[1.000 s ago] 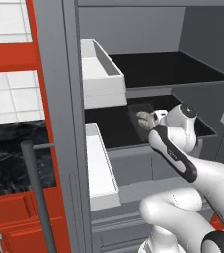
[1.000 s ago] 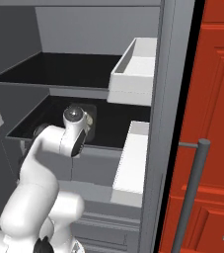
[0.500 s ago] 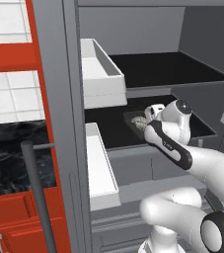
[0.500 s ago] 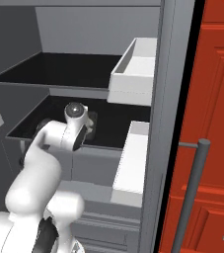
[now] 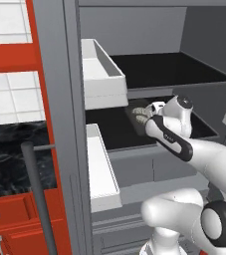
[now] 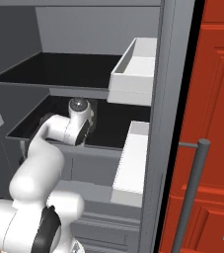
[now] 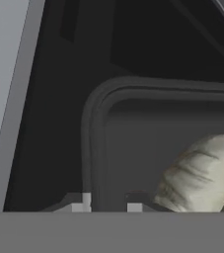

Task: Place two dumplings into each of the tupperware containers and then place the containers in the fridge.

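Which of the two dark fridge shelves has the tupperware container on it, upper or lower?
The lower shelf: the grey container holding a dumpling rests there, right at the gripper. The upper shelf runs above the arm's hand.

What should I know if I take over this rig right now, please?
Hand: in the hand view its two fingertips stand either side of the rim of a shallow rectangular grey tupperware container; whether they grip or have let go I cannot tell.
Things: that container sits on the dark lower shelf of the tall grey fridge, with at least one pale crimped dumpling inside.
Done: this container is on the shelf.
Left: free the hand and back out; confirm the dumpling count; find the second container, which I cannot place from here.
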Robot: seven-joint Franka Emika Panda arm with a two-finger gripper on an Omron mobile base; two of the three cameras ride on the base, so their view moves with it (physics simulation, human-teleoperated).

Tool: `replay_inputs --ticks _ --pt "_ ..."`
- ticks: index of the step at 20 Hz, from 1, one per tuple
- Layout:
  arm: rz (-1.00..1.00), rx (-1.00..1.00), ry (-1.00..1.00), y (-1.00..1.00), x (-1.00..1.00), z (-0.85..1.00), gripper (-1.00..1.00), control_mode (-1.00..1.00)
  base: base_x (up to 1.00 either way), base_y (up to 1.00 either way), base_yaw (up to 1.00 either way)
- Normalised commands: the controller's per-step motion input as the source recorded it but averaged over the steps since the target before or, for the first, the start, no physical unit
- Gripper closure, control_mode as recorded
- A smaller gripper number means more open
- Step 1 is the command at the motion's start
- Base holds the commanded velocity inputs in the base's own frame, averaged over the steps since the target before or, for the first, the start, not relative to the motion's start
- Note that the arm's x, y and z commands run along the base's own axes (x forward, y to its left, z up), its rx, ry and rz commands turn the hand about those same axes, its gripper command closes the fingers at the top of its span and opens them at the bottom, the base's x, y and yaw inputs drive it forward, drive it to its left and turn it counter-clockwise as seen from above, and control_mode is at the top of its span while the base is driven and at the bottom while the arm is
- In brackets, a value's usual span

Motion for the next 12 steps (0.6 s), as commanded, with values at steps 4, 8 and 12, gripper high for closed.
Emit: replay_inputs --ticks 4,8,12 --pt "0.00 0.00 -0.10 0.00 0.00 -0.03 -1.00 -1.00 0.00 0.00 0.00" --pt "0.00 0.03 -0.09 0.00 0.00 0.18 -1.00 -1.00 0.00 0.00 0.00" --pt "0.00 0.04 0.00 -0.03 -0.02 0.64 -1.00 -1.00 0.00 0.00 0.00"
